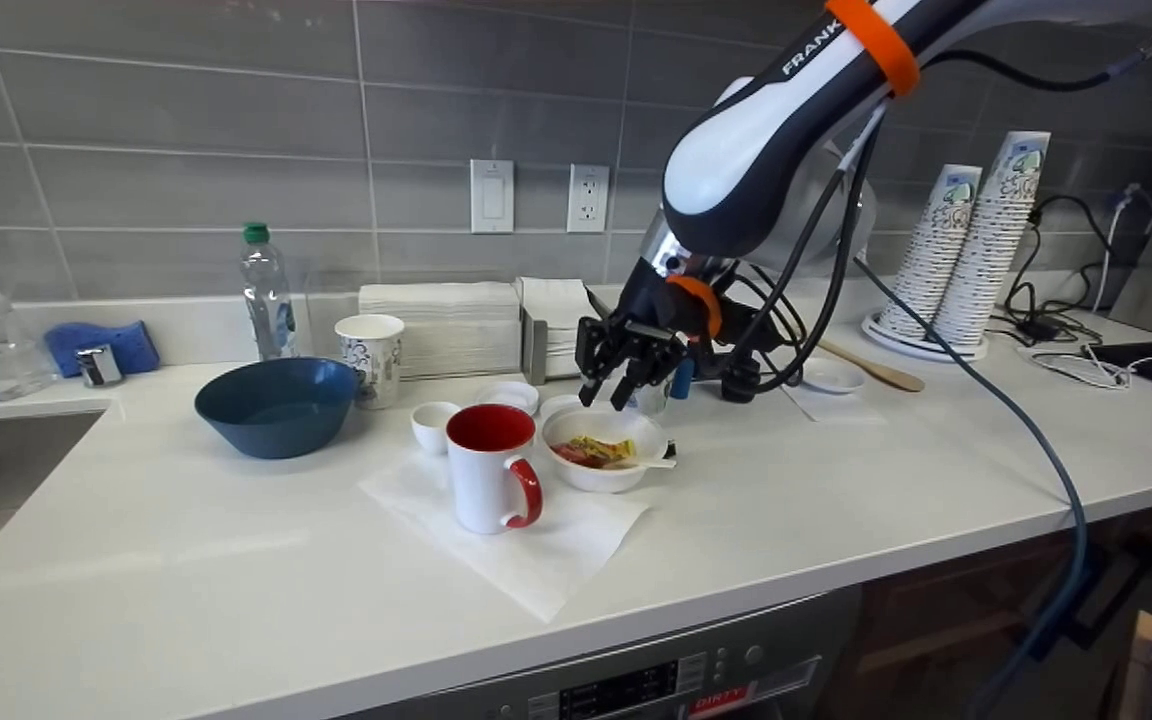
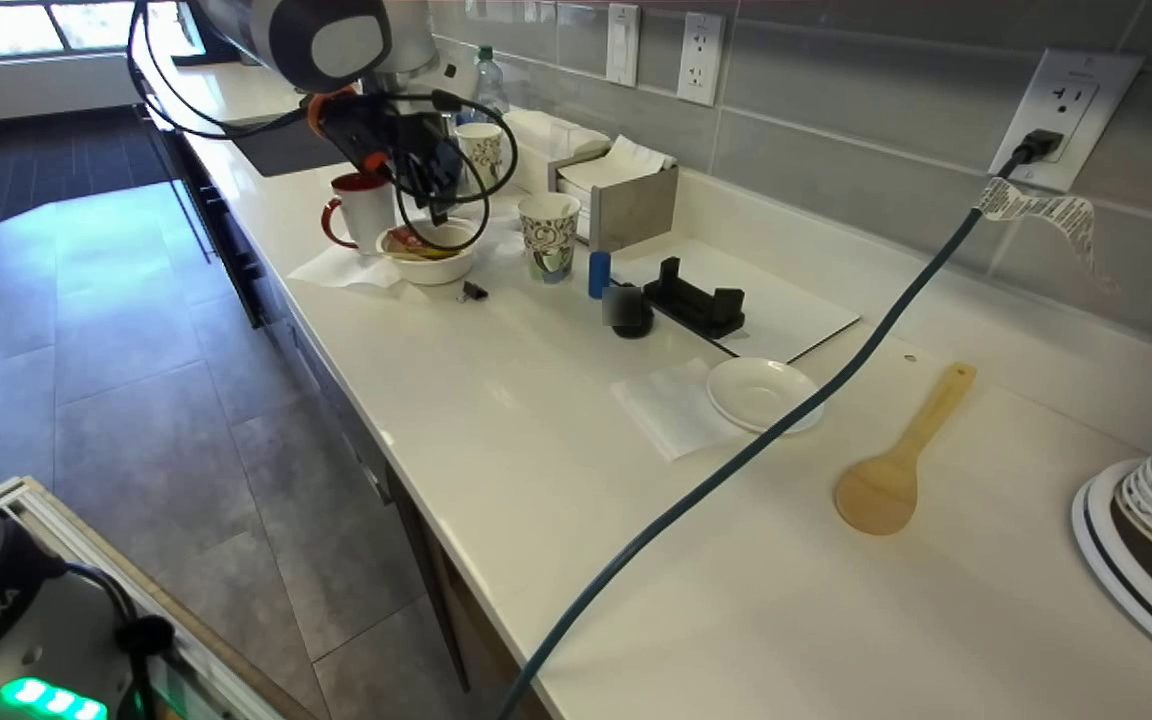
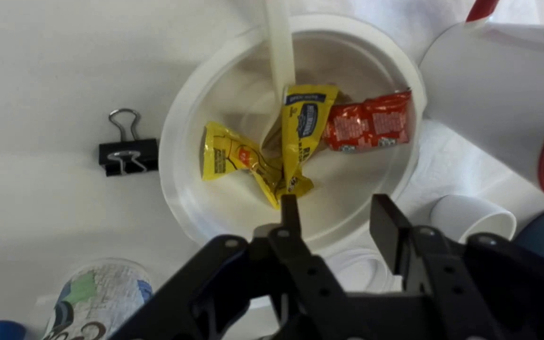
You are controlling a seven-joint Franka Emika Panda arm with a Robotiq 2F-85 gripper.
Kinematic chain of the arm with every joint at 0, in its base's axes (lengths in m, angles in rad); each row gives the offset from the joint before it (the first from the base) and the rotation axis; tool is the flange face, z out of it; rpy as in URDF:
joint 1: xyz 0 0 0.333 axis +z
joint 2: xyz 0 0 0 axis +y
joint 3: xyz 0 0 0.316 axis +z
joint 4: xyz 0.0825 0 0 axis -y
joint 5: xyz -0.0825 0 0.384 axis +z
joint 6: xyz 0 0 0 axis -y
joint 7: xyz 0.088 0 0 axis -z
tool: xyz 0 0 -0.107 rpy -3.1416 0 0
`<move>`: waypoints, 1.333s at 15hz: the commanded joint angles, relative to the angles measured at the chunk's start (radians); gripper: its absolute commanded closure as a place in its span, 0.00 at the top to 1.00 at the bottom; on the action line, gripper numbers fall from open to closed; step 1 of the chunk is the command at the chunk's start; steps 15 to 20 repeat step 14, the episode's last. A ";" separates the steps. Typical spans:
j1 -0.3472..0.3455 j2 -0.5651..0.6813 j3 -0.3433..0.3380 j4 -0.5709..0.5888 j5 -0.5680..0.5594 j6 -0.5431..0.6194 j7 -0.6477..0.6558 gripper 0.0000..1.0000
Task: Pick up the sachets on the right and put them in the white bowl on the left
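In the wrist view, a black binder clip (image 3: 128, 156) lies just beside the white bowl (image 3: 173, 160). Inside the bowl, from left to right, we see a yellow sachet with a small red mark (image 3: 241, 158), a pale spoon (image 3: 280, 52) laid over the rim, a yellow sachet with a dark blue label (image 3: 304, 127) and a red sachet (image 3: 369, 123). A red-lined white mug (image 3: 494, 89) stands close by.

As every sachet in view rests in the bowl, we judge the withdrawal due. We should lift the gripper (image 3: 334, 206) straight up, fingers spread, and move sideways only above the spoon and mug.

The gripper hangs over the bowl, its fingertips apart with nothing between them. In an exterior view, the arm (image 1: 751, 150) slopes down from the upper right, fingers pointing downward; we cannot tell their exact height above the sachets.
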 commanded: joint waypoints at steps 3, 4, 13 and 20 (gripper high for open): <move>-0.033 -0.242 -0.019 -0.121 -0.099 -0.084 -0.052 0.90; -0.037 -0.296 -0.022 -0.144 -0.105 -0.111 -0.076 0.98; -0.041 -0.571 -0.103 -0.250 -0.125 -0.264 -0.188 1.00; -0.040 -0.578 -0.104 -0.253 -0.125 -0.265 -0.188 1.00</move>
